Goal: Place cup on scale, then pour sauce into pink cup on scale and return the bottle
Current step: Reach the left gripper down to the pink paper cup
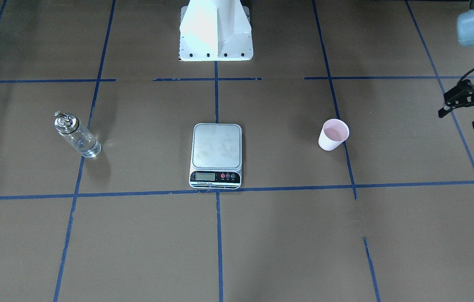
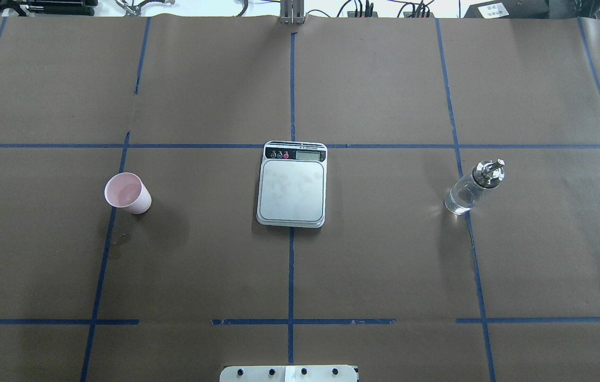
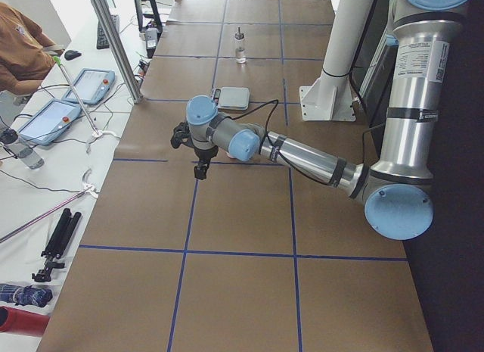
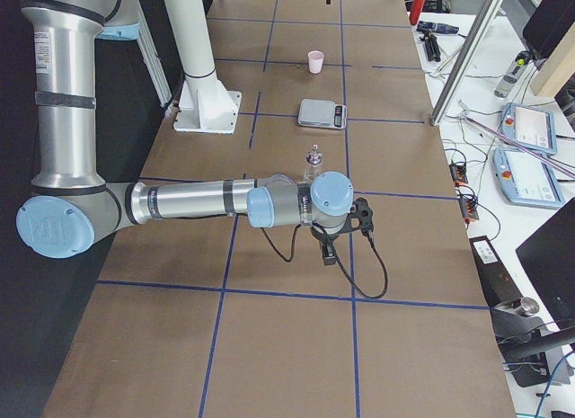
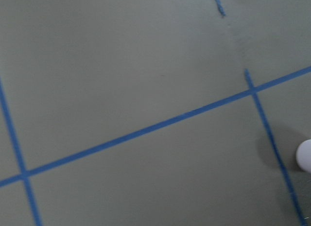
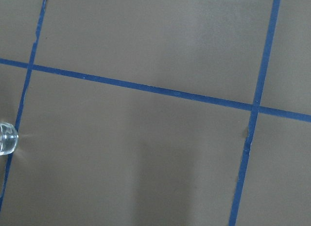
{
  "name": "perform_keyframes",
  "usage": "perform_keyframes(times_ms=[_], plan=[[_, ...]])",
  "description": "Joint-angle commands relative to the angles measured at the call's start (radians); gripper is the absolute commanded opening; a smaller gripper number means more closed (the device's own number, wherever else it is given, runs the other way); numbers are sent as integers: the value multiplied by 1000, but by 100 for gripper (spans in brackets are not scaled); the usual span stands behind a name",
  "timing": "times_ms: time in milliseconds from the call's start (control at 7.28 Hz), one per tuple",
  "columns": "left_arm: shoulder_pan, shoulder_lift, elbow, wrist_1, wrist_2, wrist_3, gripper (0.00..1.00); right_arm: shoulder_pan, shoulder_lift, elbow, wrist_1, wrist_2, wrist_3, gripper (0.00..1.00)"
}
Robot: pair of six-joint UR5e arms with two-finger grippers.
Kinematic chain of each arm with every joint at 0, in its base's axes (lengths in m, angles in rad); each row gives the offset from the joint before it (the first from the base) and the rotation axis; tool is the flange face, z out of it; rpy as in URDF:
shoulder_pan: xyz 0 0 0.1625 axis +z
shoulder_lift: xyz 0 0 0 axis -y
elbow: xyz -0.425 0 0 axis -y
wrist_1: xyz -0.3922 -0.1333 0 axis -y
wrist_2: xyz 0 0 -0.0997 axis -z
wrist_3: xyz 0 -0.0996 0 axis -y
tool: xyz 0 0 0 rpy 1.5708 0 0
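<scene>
The pale pink cup (image 2: 128, 193) stands upright on the table on my left side, empty, and its edge shows in the left wrist view (image 5: 305, 156). The scale (image 2: 292, 184) lies at the table's centre with a bare steel platform. On my right side stands the clear glass bottle (image 2: 472, 187) with its silver pourer, upright and alone. My left gripper (image 1: 458, 119) hovers open beyond the cup, well apart from it. My right gripper (image 4: 334, 247) shows only in the exterior right view, past the bottle; it is open.
Brown paper with blue tape lines (image 2: 291, 265) covers the table. The white robot base (image 1: 216, 31) stands behind the scale. A person (image 3: 23, 53) sits at a side bench with teach pendants (image 3: 53, 117) and cables.
</scene>
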Motion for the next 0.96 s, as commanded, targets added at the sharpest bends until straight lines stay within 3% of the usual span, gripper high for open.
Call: perform_keyframes(times_ms=[0,412,824], plan=[[169,-48,-69,0,42,-304,100,-8,-2,-5,26,-2,2,100],[269,-105,-38,3,150,-417,98,-10,-5,-6,26,-4,2,100],[349,-165,41,3,187,-427,93,-10,-5,-6,26,-7,1,100]])
